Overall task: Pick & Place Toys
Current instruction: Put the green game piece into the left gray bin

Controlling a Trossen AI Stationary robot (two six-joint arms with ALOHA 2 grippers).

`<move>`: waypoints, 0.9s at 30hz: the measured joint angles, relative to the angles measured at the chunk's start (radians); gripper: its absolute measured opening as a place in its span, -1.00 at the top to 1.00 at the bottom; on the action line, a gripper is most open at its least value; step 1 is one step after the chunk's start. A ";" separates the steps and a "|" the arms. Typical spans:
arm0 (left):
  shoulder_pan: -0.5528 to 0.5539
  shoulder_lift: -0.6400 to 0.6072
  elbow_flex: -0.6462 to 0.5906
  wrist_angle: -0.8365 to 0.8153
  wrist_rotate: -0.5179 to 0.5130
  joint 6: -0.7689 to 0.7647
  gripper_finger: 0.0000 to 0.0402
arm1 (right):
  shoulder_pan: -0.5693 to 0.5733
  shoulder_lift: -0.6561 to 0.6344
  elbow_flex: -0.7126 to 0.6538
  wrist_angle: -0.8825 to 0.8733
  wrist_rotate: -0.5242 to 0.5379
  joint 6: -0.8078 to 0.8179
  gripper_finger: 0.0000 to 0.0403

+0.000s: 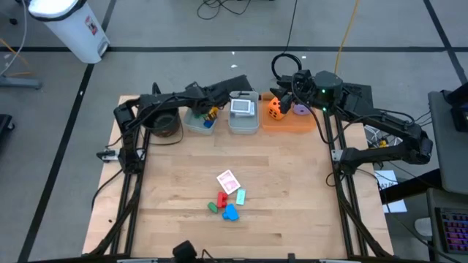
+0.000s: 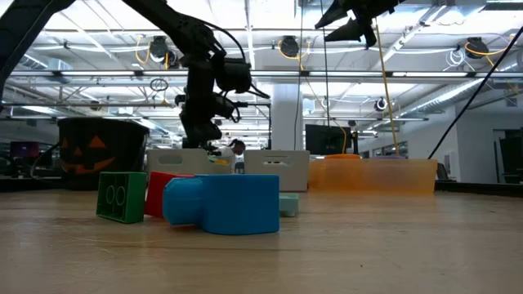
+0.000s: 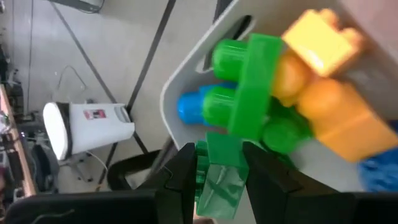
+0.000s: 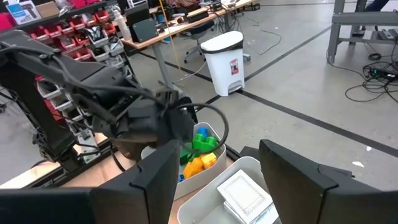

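My left gripper (image 3: pixel 219 163) is shut on a small green block (image 3: pixel 219 186), above the left clear bin (image 1: pixel 191 123). That bin holds green, blue, yellow and orange blocks (image 3: pixel 280 93). A playing card (image 1: pixel 228 180) and red, green, blue and pale blocks (image 1: pixel 225 204) lie on the table's near middle. The middle bin (image 1: pixel 243 126) holds cards. An orange die (image 1: pixel 274 107) and a purple die (image 1: pixel 301 109) sit on the orange tray (image 1: pixel 289 124). My right gripper (image 4: pixel 227 180) hangs open, high above the tray. My left gripper pinches the green block by two opposite sides (image 3: pixel 211 168) between its two fingers. The fingers slant down from the table's left side. The block is lifted clear, just above the blocks in the bin.
A round black pot with a pumpkin face (image 1: pixel 164 124) stands left of the bins, close to my left arm. A white waste bin (image 1: pixel 73 29) stands on the floor beyond the table. Bare wood lies between the bins and the loose toys.
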 joint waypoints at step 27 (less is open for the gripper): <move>-0.061 0.087 0.000 -0.126 0.056 -0.164 0.40 | 0.000 0.000 0.000 -0.007 -0.004 0.019 -0.04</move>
